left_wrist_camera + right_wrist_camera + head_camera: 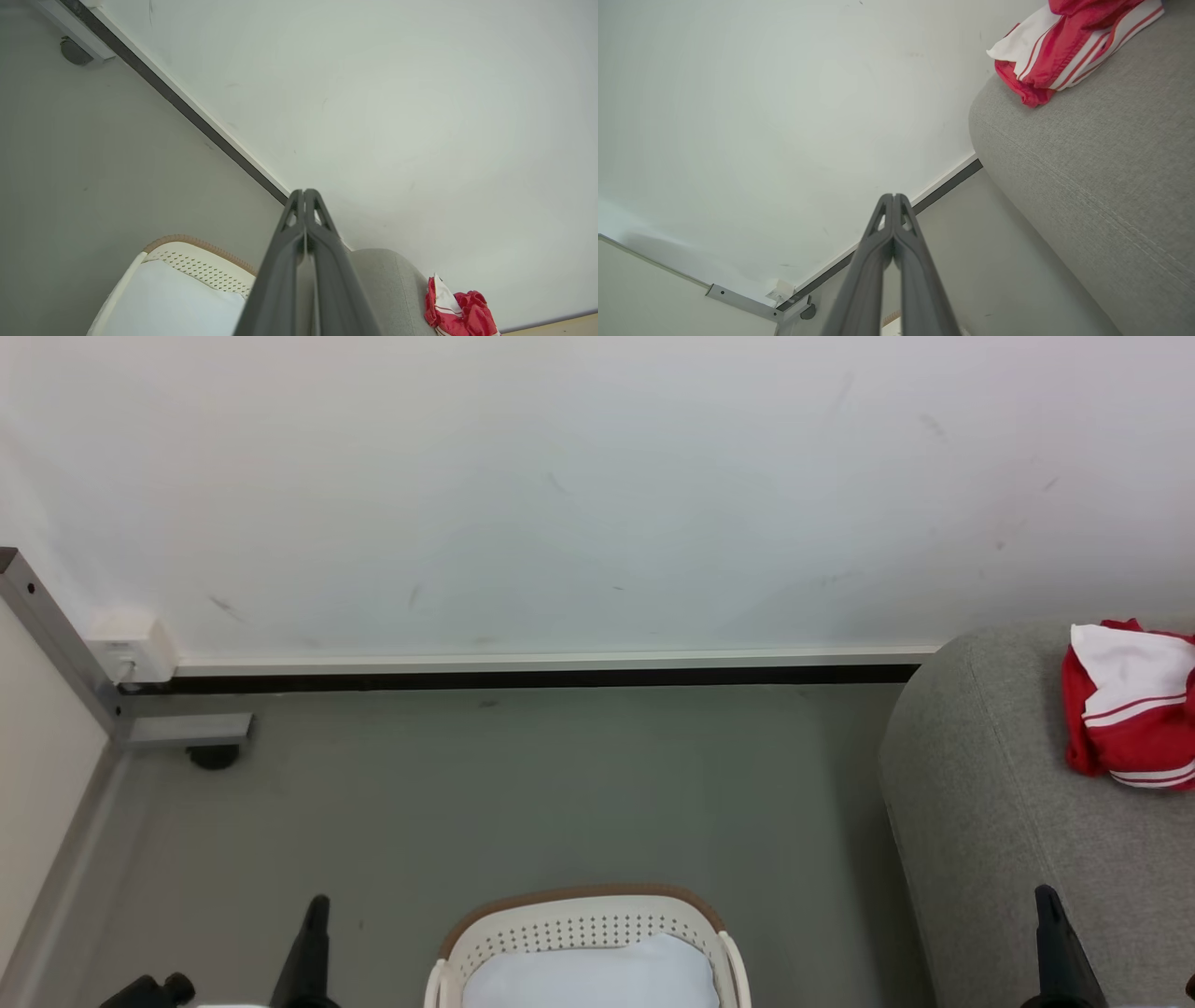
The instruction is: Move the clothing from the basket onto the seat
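Scuffed white wall (597, 476) up top, black skirting strip (523, 678) where it meets the plain grey floor (523, 784). Far left: grey metal frame post (56, 635) w/ a small white box (131, 651), poss. a socket, beside it; dark round foot (213, 756) underneath. Bottom centre: white basket holding plain pale white-blue cloth (597, 975).

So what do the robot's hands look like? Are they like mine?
Not like yours. The left gripper and the right gripper look the same. Each has just two long, thin fingers, dark grey and smooth, wider at the bottom and narrowing to slim tips. Near each tip there are little triangle-shaped holes. They look plain and matte, like plastic.
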Robot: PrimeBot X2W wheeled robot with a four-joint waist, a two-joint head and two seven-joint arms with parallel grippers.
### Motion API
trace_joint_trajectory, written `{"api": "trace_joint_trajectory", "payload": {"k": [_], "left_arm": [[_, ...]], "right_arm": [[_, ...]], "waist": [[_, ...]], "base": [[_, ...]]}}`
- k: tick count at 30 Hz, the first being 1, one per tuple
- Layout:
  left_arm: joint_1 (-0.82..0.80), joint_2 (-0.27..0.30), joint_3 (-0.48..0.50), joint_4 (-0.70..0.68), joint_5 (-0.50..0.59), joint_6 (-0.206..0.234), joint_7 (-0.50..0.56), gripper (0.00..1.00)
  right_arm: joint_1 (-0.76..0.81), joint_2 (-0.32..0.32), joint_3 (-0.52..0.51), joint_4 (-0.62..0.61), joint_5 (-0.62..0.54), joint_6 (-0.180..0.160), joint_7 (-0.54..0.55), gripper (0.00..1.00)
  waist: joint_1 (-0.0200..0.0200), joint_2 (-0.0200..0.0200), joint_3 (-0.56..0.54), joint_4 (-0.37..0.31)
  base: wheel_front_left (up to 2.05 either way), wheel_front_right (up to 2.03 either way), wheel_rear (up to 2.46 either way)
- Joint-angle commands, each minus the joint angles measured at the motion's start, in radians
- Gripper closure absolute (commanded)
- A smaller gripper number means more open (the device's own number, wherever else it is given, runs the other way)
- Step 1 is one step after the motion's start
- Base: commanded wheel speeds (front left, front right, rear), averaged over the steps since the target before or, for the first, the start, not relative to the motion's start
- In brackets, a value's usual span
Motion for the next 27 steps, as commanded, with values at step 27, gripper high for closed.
{"api": "trace_joint_trajectory", "payload": {"k": [27], "left_arm": [[-0.054, -0.012, 0.053, -0.015, -0.308, 0.001, 0.085, 1.0]], "right_arm": [[-0.063, -0.013, -0.032, -0.003, 0.332, -0.001, 0.082, 1.0]], "waist": [[0.0, -0.0001, 0.007, 0.003]], "base": [[0.0, 0.0, 0.0]]}}
